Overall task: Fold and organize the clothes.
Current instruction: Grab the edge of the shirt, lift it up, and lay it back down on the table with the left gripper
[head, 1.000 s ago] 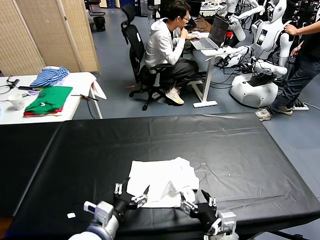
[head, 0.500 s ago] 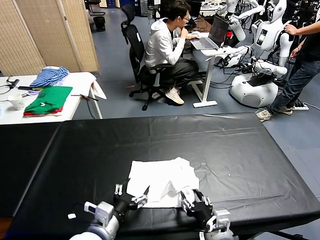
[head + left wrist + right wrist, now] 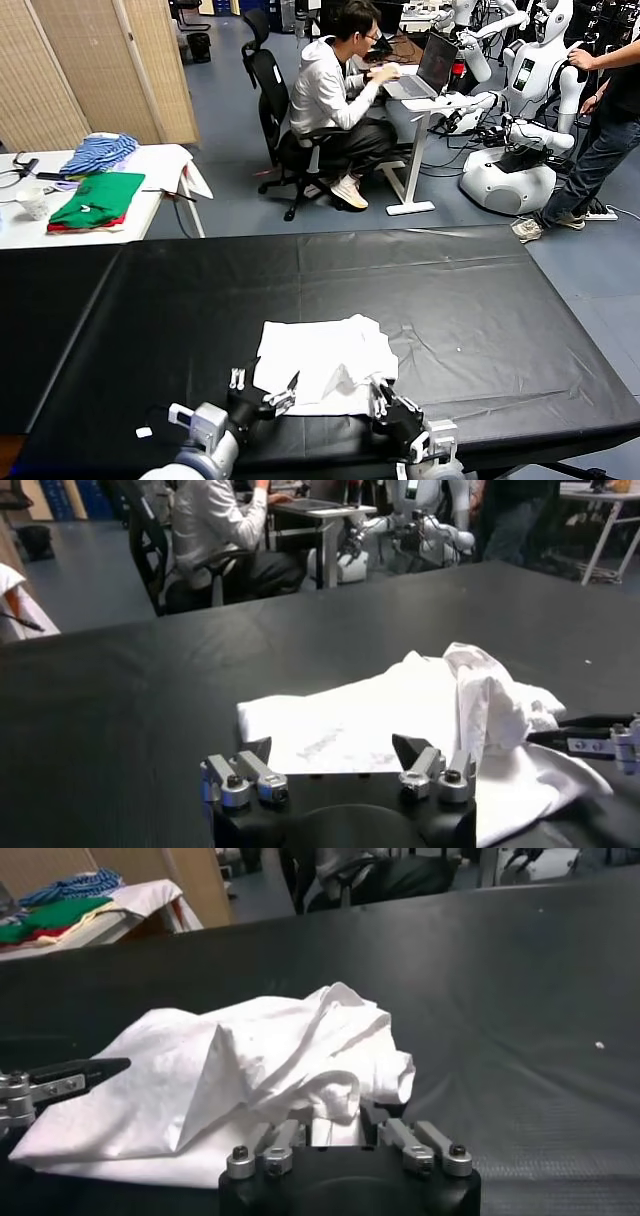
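Black sheeting covers the long work table (image 3: 480,300), and behind it an office floor is seen, with a seated person (image 3: 335,95) typing at a laptop (image 3: 425,68) and a white side table (image 3: 160,165) carrying a folded green garment (image 3: 98,197) and a blue striped cloth (image 3: 98,152).

A white T-shirt (image 3: 322,362) is laid partly folded on the near part of the black table, directly ahead of both grippers. Its far portion is spread flat, while the side nearest the right gripper (image 3: 388,408) is bunched into a raised ridge of folds. In the left wrist view a faint print is made out on the flat portion of the T-shirt (image 3: 400,715).

The right gripper is set at the shirt's near edge, and in its wrist view the fingers (image 3: 285,1140) are seen closing on the crumpled hem of the shirt (image 3: 260,1073), not yet pinched between them.

The left gripper (image 3: 264,392) is held just beside the shirt's near left corner. Its fingers (image 3: 415,752) are spread wide apart, and nothing is caught between them.
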